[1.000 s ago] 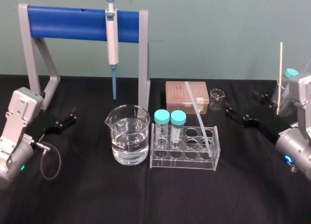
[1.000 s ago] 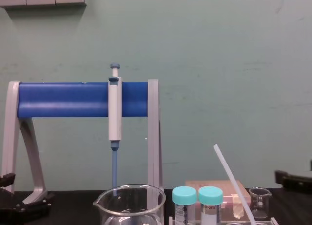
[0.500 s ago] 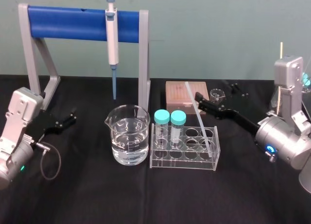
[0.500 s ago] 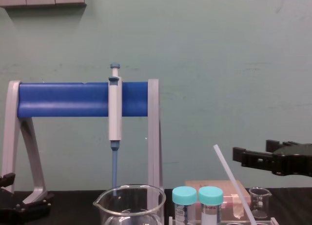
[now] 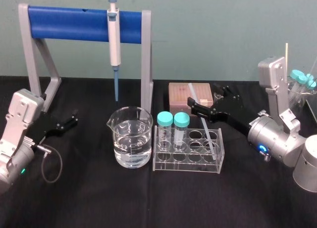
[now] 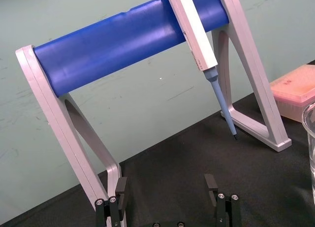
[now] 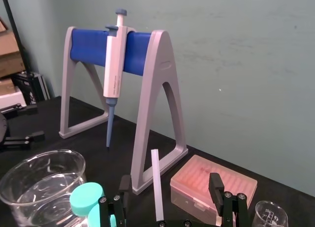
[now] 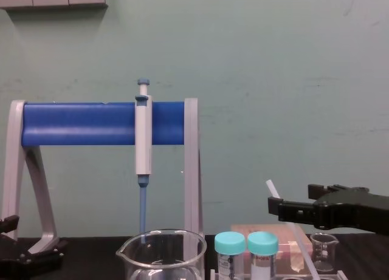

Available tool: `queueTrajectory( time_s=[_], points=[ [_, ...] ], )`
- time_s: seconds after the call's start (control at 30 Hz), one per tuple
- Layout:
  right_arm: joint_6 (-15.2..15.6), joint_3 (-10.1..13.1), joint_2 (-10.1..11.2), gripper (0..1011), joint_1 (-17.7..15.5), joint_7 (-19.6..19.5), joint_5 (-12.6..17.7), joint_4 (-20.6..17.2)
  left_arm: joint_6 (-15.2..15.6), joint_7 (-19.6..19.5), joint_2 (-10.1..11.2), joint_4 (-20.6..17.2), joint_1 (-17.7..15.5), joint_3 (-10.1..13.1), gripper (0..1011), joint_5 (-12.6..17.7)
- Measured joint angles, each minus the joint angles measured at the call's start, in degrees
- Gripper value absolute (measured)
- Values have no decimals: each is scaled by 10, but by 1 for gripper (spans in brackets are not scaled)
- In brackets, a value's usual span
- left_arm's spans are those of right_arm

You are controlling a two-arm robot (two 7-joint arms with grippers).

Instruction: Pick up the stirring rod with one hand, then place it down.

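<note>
Right wrist view: we are seeing our black right gripper [image 7: 169, 183] spread wide, its jaws flanking the thin translucent-white stirring rod [image 7: 157, 185] without touching it. The rod is leaning in a clear plastic tube rack [image 5: 185, 164]. Our left gripper [image 5: 67, 123] is sitting spread at far left.

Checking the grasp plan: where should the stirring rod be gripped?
Probably on its bare upper stretch above the rack, approached from the robot's right. The stirring rod leans with its lower end in the rack, and the open right gripper brackets that stretch.
</note>
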Motion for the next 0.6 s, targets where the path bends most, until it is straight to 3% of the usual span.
queueTrajectory(
  time_s=[0.6],
  points=[
    [10,-2,-40,1000,35,5,-40,60,0,0,0,0,0,0,1000,0]
  ],
)
